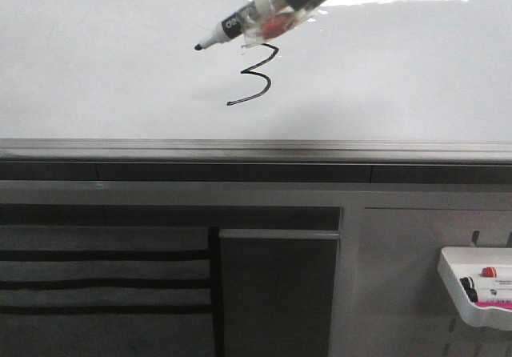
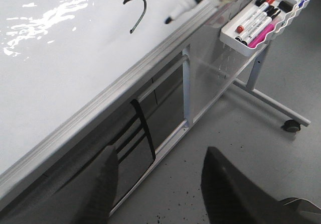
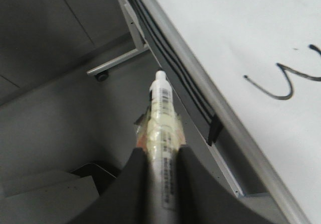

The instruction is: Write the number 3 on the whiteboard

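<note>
**Marker held off the board beside a drawn 3**

The right gripper (image 3: 161, 156) is seen clamped on a taped marker (image 1: 240, 24), its tip lifted clear, left of the number 3 (image 1: 254, 74) on the whiteboard (image 1: 96, 61). Only the left wrist view shows the left gripper (image 2: 158, 184) spread apart and holding nothing, over the floor. A marker tray (image 1: 472, 293) hangs lower right.

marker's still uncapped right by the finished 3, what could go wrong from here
The marker in the right gripper has its bare tip close to the whiteboard, beside the number 3. A low or sideways retreat could leave a stray stroke or smear the ink. The marker looks taped on, so it may sit crooked and touch sooner than expected.
</note>
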`<state>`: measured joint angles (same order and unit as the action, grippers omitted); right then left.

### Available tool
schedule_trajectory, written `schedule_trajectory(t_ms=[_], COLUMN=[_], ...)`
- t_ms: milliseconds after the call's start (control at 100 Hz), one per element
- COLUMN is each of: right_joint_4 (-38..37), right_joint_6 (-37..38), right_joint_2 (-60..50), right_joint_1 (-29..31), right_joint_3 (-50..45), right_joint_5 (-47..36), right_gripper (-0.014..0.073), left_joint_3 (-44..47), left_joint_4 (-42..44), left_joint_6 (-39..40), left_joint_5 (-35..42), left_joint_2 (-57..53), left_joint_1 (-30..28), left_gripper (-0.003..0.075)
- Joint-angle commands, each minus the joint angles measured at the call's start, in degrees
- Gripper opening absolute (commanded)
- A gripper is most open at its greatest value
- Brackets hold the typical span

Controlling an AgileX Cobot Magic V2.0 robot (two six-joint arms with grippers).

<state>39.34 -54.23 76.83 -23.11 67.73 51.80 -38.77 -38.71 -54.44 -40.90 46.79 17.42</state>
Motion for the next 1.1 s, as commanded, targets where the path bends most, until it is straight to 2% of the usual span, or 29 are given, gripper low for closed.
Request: schedule_trajectory(t_ms=[0,130,280,420,580,870,1090], right_joint_4=[2.80,2.80,2.95,5.64,8.11,8.11,8.11], right_joint_6=[-4.30,-8.33,-19.46,-26.25,-31.93,-32.19,-32.19], right_joint_2=[-5.00,-8.14,-8.20,-8.11,-8.11,-8.11,-8.11], right_joint_1=[0.15,0.15,0.15,0.15,0.15,0.15,0.15], right_joint_3=[-1.39,-3.54,-3.78,-3.78,-3.78,-3.78,-3.78], right_joint_5=[0.45,2.58,5.49,4.67,4.28,4.19,4.19], right_gripper=[0.0018,0.0018,0.0019,0.0019,0.0019,0.0019,0.0019], left_joint_3=[-1.48,-1.48,-1.48,-3.31,-8.37,-17.51,-22.87], left_joint_4=[-2.48,-2.48,-4.86,-5.60,-5.73,-2.24,-2.35], left_joint_6=[0.47,0.47,0.47,-5.86,-12.12,-13.76,-14.35], left_joint_5=[2.60,3.19,4.96,1.95,-0.97,-0.99,-1.09], left_joint_2=[-0.48,-0.48,0.40,3.86,9.81,21.26,27.78], left_joint_1=[-0.12,-0.12,-0.02,2.14,7.90,18.84,21.43], left_gripper=[0.0353,0.0352,0.0347,0.0347,0.0347,0.0347,0.0347])
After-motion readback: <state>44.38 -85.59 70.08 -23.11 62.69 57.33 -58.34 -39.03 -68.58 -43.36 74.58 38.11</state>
